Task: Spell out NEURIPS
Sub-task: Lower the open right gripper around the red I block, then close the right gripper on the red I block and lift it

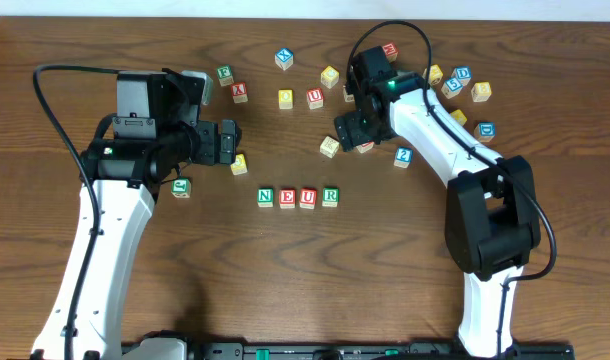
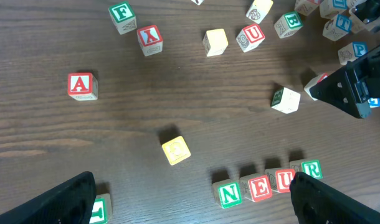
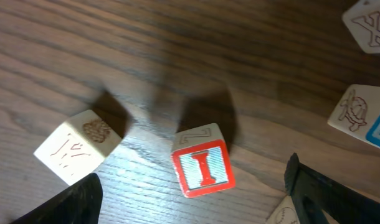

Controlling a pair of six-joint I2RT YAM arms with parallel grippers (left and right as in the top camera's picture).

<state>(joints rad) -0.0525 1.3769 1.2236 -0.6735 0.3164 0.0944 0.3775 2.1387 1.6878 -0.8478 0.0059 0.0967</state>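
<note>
Right pincer (image 3: 199,208) is spread wide, red I cube (image 3: 201,168) sits just ahead, centred in its gap. I'd square up, drop straight down, then squeeze.

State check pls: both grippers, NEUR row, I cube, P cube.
left gripper: open, empty.
right gripper: open, straddling the I cube, not gripping.
I cube: on the table, loose.
NEUR row: placed side by side, letters up.
P cube: loose, unplaced.
</note>
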